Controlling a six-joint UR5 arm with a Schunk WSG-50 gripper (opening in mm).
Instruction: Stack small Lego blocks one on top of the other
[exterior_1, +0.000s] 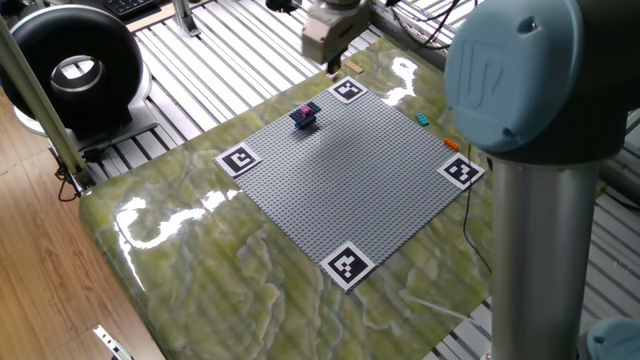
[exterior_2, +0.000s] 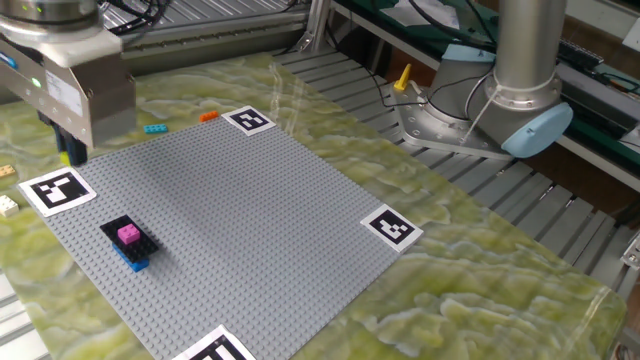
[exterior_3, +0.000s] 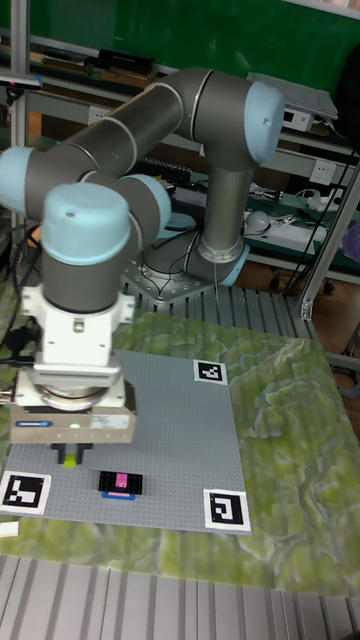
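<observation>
A small stack (exterior_1: 306, 115) stands on the grey baseplate (exterior_1: 350, 185) near its far corner: a magenta Lego block (exterior_2: 128, 234) on a dark block with blue under it, also the stack (exterior_3: 120, 483) in the tall view. My gripper (exterior_2: 66, 155) hangs just beyond that corner, a little above the surface, shut on a yellow block (exterior_3: 68, 458). It sits to the side of the stack, apart from it. The gripper (exterior_1: 332, 67) only partly hides the yellow block in that view. A cyan block (exterior_2: 155, 128) and an orange block (exterior_2: 209, 116) lie off the plate.
Black-and-white marker tags (exterior_2: 58, 188) sit at the baseplate's corners. Tan blocks (exterior_2: 8, 205) lie on the marble table (exterior_1: 200, 260) beside the far tag. The arm's base (exterior_2: 470, 110) stands to the right, and a black ring light (exterior_1: 70, 65) is off the table.
</observation>
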